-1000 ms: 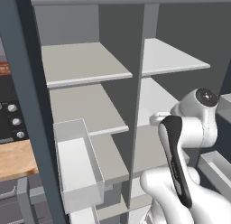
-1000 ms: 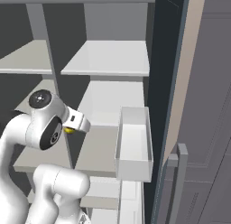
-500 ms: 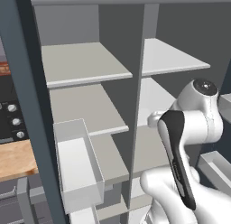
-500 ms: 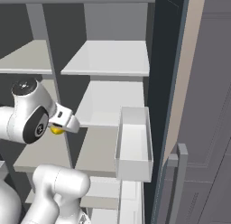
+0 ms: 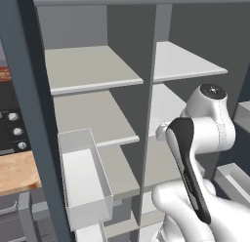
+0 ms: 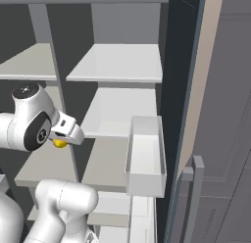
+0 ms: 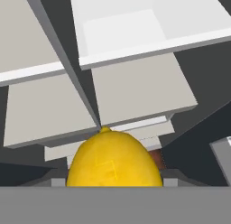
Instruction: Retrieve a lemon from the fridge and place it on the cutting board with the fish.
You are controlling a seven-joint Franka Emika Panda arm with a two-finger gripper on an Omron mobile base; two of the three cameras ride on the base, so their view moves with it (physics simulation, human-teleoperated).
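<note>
I have the lemon (image 7: 113, 159) in my claw (image 6: 62, 139). My claw is closed around it and holds it tight, out in front of the fridge (image 6: 117, 65) shelves, by the post in the middle. So the first part, getting the lemon, looks done. I think I must now carry it to the cutting board and put it by the fish.

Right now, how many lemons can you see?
1. The lemon sits in the gripper, in front of the open fridge's shelves; it fills the bottom of the hand view. More could be hidden behind the arm or dividers.
</note>
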